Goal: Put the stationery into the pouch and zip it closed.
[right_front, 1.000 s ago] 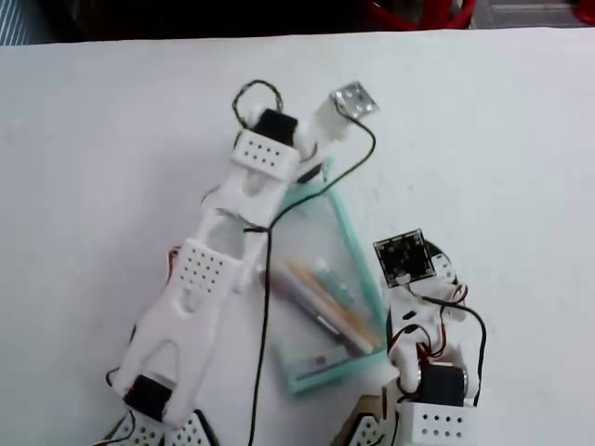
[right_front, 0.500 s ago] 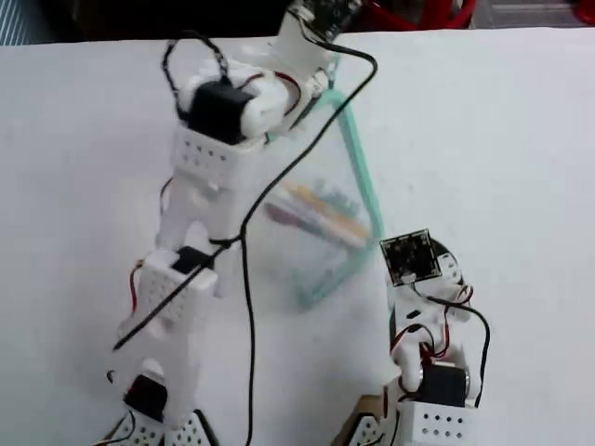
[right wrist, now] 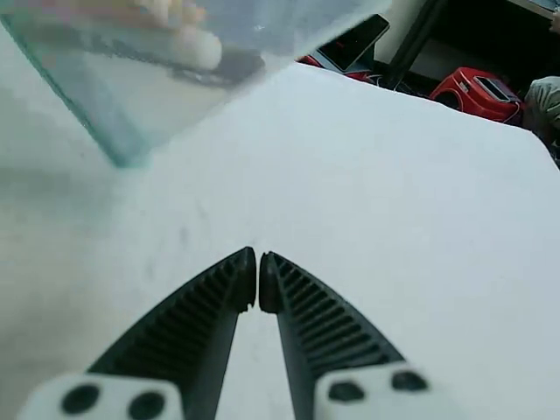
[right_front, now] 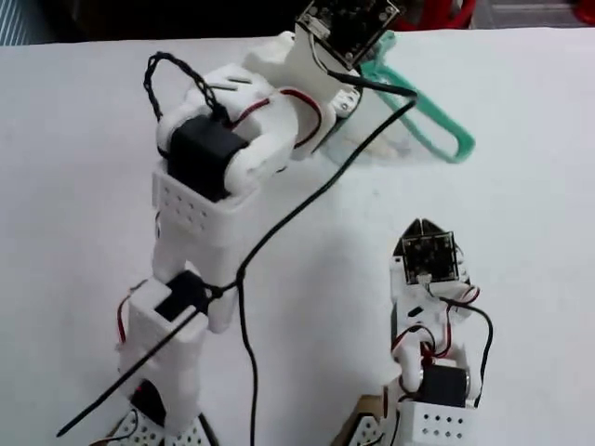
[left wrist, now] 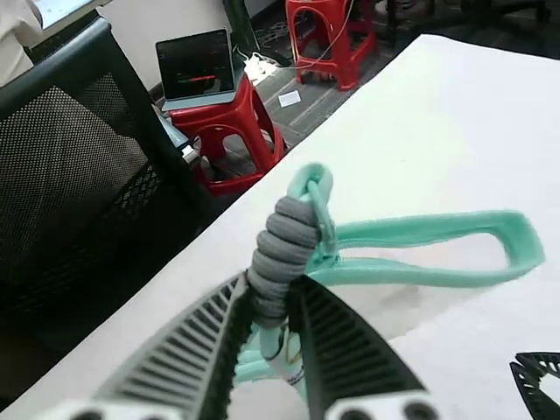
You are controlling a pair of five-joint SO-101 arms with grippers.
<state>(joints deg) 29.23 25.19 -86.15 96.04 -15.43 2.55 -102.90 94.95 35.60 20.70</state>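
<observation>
Left wrist view: hold left fingers (left wrist: 192, 350) tight on grey cord (left wrist: 280, 249) of pouch (left wrist: 420, 236), hanging above far surface (right_front: 502, 279), stationery (right wrist: 188, 44) inside. Open shut, empty right fingers (right wrist: 201, 306), pin pouch end, pull zip straight.

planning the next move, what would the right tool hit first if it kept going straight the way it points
Probably the bare white table: the right tool, shut, aims at open surface. The clear teal-edged pouch hangs farther on and off that line, though depth is unclear.
</observation>
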